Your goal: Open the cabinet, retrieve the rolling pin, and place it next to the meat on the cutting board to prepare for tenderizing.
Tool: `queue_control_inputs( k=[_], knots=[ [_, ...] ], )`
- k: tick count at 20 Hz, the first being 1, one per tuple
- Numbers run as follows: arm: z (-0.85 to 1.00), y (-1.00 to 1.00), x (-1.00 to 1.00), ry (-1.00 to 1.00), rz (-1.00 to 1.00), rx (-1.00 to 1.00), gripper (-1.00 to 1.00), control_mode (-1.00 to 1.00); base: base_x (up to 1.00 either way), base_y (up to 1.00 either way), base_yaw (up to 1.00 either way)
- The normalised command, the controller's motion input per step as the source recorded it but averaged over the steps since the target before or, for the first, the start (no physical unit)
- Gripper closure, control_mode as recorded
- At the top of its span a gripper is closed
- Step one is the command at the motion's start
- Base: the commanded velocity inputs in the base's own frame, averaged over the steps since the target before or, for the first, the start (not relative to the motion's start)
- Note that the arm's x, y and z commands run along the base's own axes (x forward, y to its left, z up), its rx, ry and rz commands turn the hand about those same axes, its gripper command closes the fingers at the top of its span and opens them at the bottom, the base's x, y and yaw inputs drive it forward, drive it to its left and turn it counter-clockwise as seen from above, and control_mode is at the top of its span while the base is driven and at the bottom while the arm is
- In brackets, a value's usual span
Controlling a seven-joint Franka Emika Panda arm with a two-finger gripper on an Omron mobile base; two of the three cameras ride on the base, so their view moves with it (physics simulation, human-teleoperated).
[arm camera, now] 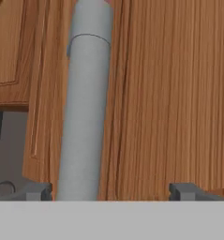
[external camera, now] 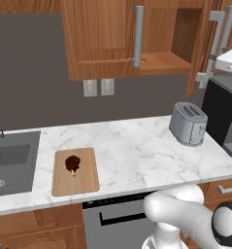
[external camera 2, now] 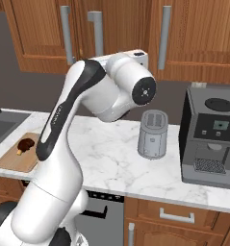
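- Cabinet handle point(arm camera: 85, 117) comes first: a grey bar running up the left half of the hand view, standing between the two finger tips and closer to the left-hand one point(arm camera: 38, 191)
- gripper point(arm camera: 111, 192) has its jaws spread wide, straddling the bar and clamping nothing
- behind the bar, the reddish-brown door fills the right of the hand view; it looks stiff and hinged, so it swings by the bar alone and needs no hard squeeze
- in the left base view the cabinet point(external camera: 103, 39) sits along the top of the frame, its right door point(external camera: 197, 53) swung out edge-on at upper right, baring a shelf point(external camera: 161, 62)
- rolling pin: I cannot make it out on the bared shelf — it is probably deeper in or behind the left door
- handling, as a guess: light, rigid, smooth wood that rolls freely; pinch the thick barrel at its middle across the axis, not the thin end handles, and set it down gently so it does not wander
- farthest from the hand, at lower left of the left base view, the cutting board point(external camera: 86, 182) lies flat on the marble counter point(external camera: 137, 146) with the meat point(external camera: 72, 163) on its upper left part — bare wood to the right looks the natural landing spot
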Motion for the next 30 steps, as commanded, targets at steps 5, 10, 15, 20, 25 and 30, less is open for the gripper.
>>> queue_control_inputs(
  k=[5,10,15,20,25,30],
  knots=[
    [0.00,0.00,-0.93,-0.12,-0.01,-0.11,-1.00,-1.00,0.00,0.00,0.00],
    [0.00,0.03,-0.55,-0.04,-0.04,-0.11,-1.00,-1.00,0.00,0.00,0.00],
    [0.00,0.28,-0.40,-0.01,-0.05,-0.15,-1.00,-1.00,0.00,0.00,0.00],
    [0.00,0.56,-0.04,0.00,-0.10,-0.31,-1.00,-1.00,0.00,0.00,0.00],
    [0.00,0.73,0.00,0.00,-0.14,-0.37,-1.00,-1.00,0.00,0.00,0.00],
    [-0.07,0.83,0.00,-0.02,-0.19,-0.41,-1.00,-1.00,0.00,0.00,0.00]
  ],
)
